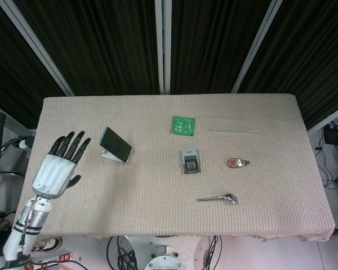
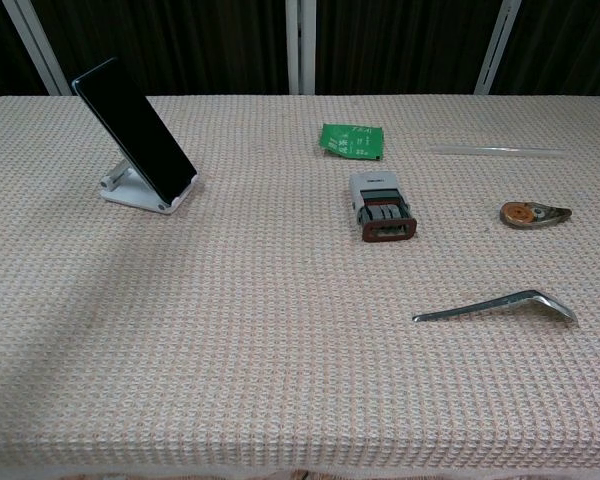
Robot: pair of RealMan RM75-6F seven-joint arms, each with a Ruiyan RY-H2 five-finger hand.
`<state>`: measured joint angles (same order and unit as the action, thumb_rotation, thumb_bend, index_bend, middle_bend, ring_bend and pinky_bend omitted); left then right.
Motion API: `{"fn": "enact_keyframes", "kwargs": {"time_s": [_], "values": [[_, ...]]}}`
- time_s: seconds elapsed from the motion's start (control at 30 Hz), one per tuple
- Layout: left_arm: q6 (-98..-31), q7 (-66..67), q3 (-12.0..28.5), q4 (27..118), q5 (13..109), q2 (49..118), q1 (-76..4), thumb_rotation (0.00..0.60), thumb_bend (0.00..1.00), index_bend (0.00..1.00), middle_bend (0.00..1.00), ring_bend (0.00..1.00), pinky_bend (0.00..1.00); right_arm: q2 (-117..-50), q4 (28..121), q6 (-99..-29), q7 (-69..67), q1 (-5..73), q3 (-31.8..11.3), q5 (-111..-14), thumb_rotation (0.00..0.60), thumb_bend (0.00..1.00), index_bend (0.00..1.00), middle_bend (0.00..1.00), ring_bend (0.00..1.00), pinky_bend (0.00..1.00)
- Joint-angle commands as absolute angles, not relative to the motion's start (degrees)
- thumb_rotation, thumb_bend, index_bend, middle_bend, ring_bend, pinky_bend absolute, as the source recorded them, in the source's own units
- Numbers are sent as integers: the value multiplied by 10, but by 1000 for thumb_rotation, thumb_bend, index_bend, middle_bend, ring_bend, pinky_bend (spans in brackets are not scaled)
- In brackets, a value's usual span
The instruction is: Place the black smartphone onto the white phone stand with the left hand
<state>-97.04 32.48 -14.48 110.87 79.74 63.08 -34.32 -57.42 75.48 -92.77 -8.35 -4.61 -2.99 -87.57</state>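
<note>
The black smartphone point(image 1: 115, 143) point(image 2: 133, 130) leans tilted on the white phone stand point(image 1: 109, 154) point(image 2: 132, 191) at the table's left side. In the head view my left hand point(image 1: 59, 163) hovers at the table's left edge, well to the left of the phone, with its fingers spread and nothing in it. The chest view does not show this hand. My right hand appears in neither view.
A green packet point(image 1: 183, 125) point(image 2: 352, 140) lies at the middle back. A grey stamp point(image 1: 190, 160) point(image 2: 381, 206), a small round tape dispenser point(image 1: 237, 163) point(image 2: 534, 214) and a metal lever handle point(image 1: 217, 198) point(image 2: 498, 305) lie to the right. A thin clear rod point(image 2: 496, 151) lies at the back right.
</note>
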Motion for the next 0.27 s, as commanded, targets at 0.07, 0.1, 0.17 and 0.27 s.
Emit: {"fn": "enact_keyframes", "kwargs": {"time_s": [0.07, 0.1, 0.17, 0.27], "values": [[-1030, 143, -207, 952, 843, 652, -192, 498, 63, 0, 0, 25, 175, -590, 742, -930, -86, -43, -23, -889, 600, 317, 0, 0, 0, 0], [-1025, 120, -207, 934, 839, 658, -180, 462, 62, 0, 0, 25, 175, -594, 740, -927, -83, -42, -22, -891, 600, 330, 0, 0, 0, 0], [-1013, 75, -202, 899, 829, 672, -155, 418, 62, 0, 0, 24, 176, -601, 740, -919, -76, -36, -20, -895, 600, 376, 0, 0, 0, 0], [-1011, 48, -188, 859, 831, 687, -131, 385, 63, 0, 0, 24, 176, -606, 745, -911, -65, -25, -19, -904, 600, 381, 0, 0, 0, 0]]}}
